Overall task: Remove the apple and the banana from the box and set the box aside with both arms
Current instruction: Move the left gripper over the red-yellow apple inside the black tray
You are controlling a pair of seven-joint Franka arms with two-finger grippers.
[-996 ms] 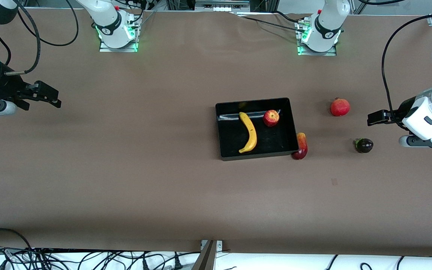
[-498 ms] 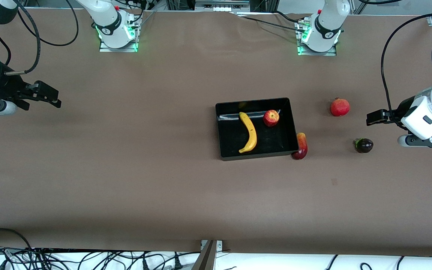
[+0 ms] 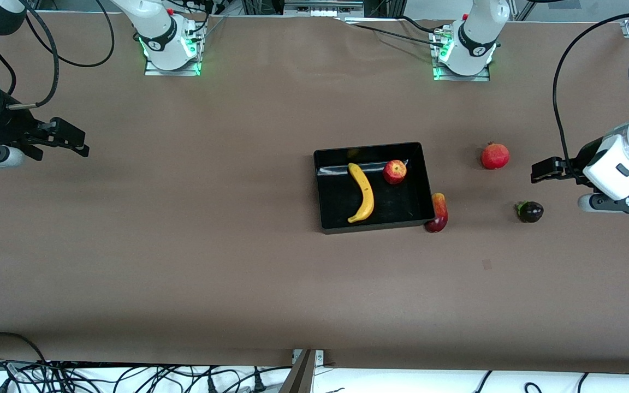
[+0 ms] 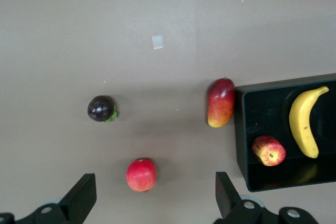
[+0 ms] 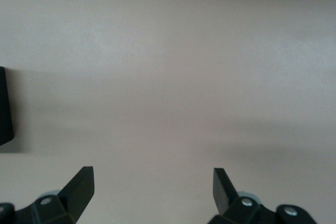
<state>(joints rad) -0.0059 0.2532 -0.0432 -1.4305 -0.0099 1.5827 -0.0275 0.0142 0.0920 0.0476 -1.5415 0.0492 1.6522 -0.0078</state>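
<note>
Across the brown matte table (image 3: 183,245), cables trail at 6 o'clock. Glossy black tray (image 3: 396,217) holds the curved banana (image 3: 362,192), apple (image 3: 395,171) at its 2 o'clock. The left wrist view shows the left gripper (image 4: 152,198) spread wide; right gripper (image 5: 152,190) also gapes over bare tabletop

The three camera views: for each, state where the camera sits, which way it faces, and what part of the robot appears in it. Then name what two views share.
Front view: high across the table, facing both bases; shows the left gripper, the right gripper and both arms.
Left wrist view: on the left arm, looking down at the table; its open fingers frame the pomegranate.
Right wrist view: on the right arm, over bare table; open fingers show.
Shared: front and left wrist both show the tray, banana, apple, mango and mangosteen.
</note>
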